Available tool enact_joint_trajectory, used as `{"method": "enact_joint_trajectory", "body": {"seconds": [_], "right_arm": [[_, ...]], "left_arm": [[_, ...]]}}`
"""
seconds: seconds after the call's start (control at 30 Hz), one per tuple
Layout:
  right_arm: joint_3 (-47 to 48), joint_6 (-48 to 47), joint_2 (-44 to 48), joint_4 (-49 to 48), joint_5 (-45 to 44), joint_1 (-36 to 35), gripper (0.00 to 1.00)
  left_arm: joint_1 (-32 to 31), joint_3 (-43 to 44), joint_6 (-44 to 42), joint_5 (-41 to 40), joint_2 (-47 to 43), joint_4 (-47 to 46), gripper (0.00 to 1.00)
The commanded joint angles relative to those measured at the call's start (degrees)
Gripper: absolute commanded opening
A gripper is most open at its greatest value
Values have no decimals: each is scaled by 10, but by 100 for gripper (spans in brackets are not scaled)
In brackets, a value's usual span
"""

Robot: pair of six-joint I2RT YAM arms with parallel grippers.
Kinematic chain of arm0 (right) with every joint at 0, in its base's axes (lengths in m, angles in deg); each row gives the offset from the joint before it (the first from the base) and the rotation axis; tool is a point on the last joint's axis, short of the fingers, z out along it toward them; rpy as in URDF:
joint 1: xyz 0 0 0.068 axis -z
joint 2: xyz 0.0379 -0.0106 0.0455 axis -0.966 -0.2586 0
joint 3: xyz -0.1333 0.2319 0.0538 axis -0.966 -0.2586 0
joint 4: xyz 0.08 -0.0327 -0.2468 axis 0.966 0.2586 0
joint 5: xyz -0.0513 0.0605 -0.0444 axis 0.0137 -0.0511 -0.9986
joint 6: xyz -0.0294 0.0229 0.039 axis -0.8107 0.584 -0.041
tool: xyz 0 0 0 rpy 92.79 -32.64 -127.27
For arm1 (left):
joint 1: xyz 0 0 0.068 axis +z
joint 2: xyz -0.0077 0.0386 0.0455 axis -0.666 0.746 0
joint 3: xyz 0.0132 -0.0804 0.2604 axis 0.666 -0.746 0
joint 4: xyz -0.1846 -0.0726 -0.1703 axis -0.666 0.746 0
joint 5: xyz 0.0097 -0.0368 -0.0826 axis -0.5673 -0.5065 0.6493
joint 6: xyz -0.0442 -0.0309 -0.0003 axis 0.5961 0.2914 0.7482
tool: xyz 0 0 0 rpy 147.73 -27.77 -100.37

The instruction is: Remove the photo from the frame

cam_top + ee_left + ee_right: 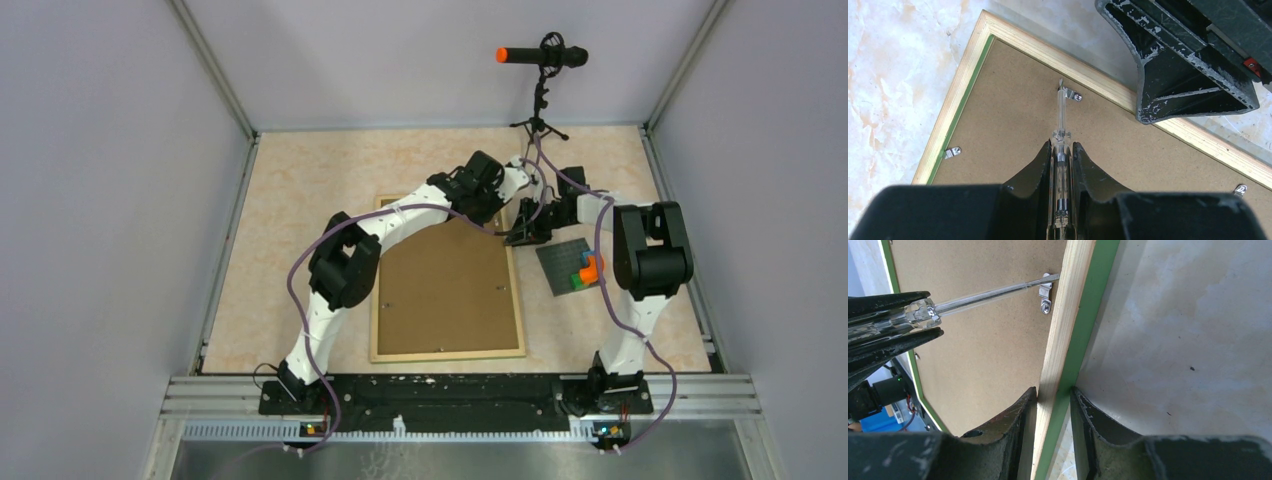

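We see the large, thin rectangular frame [445,290] lying flat in the middle of the top view. Its brown fibreboard back faces up, with a light wood edge around it, on the pale marbled table [300,180]. At the bottom centre of its wrist view, the left gripper [1063,147] is clamped on a clear-handled screwdriver [1061,120]. The screwdriver's tip meets a small metal clip [1071,94] by the frame's upper edge. The right gripper [1053,392] pinches the frame's rim (one finger on each side of the wood and green strip). A small grey baseplate [565,265] with coloured bricks lies just right of the frame.
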State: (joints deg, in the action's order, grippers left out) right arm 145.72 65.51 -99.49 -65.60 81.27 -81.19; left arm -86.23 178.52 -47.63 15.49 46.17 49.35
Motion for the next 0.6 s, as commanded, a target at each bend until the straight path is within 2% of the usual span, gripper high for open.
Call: {"method": "enact_joint_trajectory", "body": {"seconds": [0.0, 0.57], "right_arm": [[11, -13, -25, 5, -33, 3, 31], [12, -17, -28, 8, -39, 4, 30]], "left_arm": [[-4, -2, -16, 10, -15, 52, 0], [-4, -16, -37, 4, -33, 92, 0]]}}
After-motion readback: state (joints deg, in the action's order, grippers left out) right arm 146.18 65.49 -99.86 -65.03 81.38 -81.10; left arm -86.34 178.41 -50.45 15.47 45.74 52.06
